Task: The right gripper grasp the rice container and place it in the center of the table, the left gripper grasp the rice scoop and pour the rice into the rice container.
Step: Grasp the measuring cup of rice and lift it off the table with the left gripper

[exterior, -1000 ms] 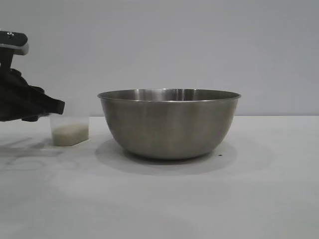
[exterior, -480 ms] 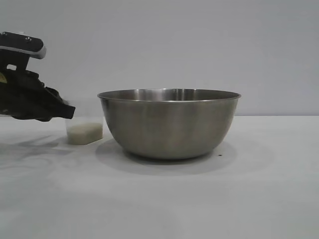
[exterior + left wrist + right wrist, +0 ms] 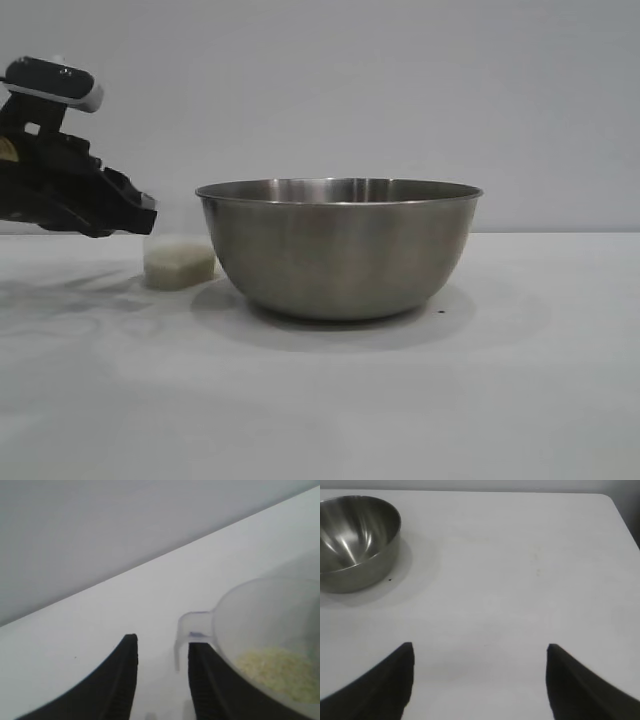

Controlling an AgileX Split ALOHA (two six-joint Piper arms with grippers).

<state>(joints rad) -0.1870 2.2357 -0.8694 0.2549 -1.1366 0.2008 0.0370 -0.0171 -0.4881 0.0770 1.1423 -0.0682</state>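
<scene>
The rice container (image 3: 340,250), a large steel bowl, stands on the white table (image 3: 420,400) at mid-table; it also shows empty in the right wrist view (image 3: 355,535). Just left of it is the rice scoop (image 3: 180,262), a small clear cup with white rice (image 3: 178,268) in its bottom, slightly tilted. My left gripper (image 3: 143,215) holds the scoop at its rim handle. In the left wrist view the loop handle (image 3: 192,627) lies between the fingers, against one finger (image 3: 200,680), and the rice (image 3: 275,670) shows inside. My right gripper (image 3: 480,647) hangs open over bare table, well away from the bowl.
The wall behind the table is plain grey. A tiny dark speck (image 3: 441,312) lies by the bowl's right foot. The table's far corner (image 3: 607,497) shows in the right wrist view. White tabletop stretches in front of and right of the bowl.
My left gripper has travelled right towards the bowl and risen a little, bringing the scoop with it until it sits close beside the bowl's left wall. The bowl has not moved.
</scene>
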